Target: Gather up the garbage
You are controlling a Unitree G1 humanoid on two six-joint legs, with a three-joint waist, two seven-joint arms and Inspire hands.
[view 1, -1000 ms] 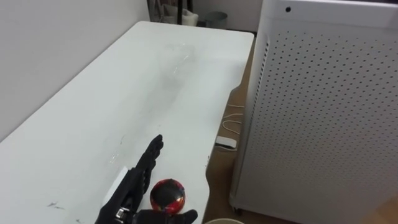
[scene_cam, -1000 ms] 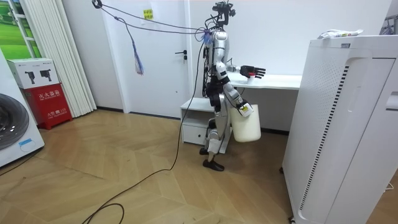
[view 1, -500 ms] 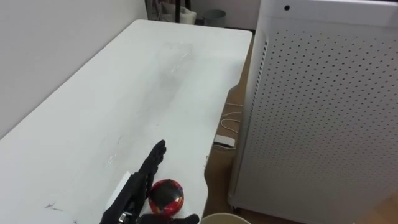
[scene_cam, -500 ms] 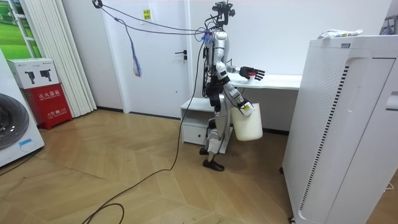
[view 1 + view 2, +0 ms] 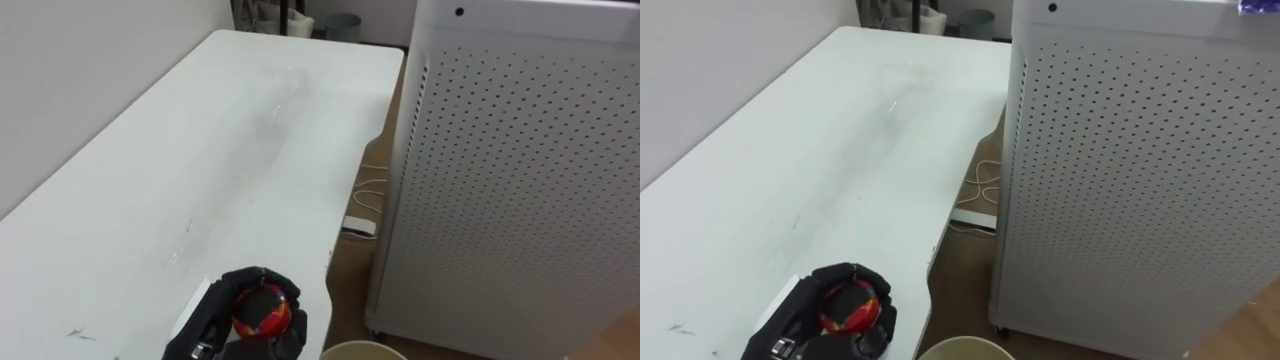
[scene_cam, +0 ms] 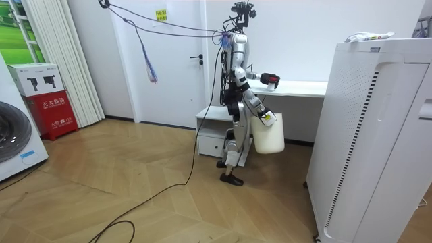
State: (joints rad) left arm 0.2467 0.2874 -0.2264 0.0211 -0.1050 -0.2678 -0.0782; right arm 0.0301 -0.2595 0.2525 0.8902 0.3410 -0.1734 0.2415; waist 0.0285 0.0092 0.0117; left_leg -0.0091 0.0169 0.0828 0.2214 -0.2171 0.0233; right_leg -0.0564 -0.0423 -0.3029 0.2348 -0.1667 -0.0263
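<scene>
Over white table [image 5: 200, 150], fingers of left hand [image 5: 205, 335] clench red ball [image 5: 262, 310]; cream bucket [image 5: 362, 349] contents hidden.

The counter [image 5: 250, 150] is smooth, matt white, faintly scuffed. The ball [image 5: 262, 312] is glossy red, and the fingers [image 5: 250, 275] of the left hand [image 5: 212, 330] are matt black. The cabinet [image 5: 520, 180] is matt white perforated sheet. The floor [image 6: 169, 202] is satin wood parquet.

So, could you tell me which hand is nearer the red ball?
Left. The left hand is curled round the ball above the table; the right hand is lower, at the bucket beside the table.
</scene>
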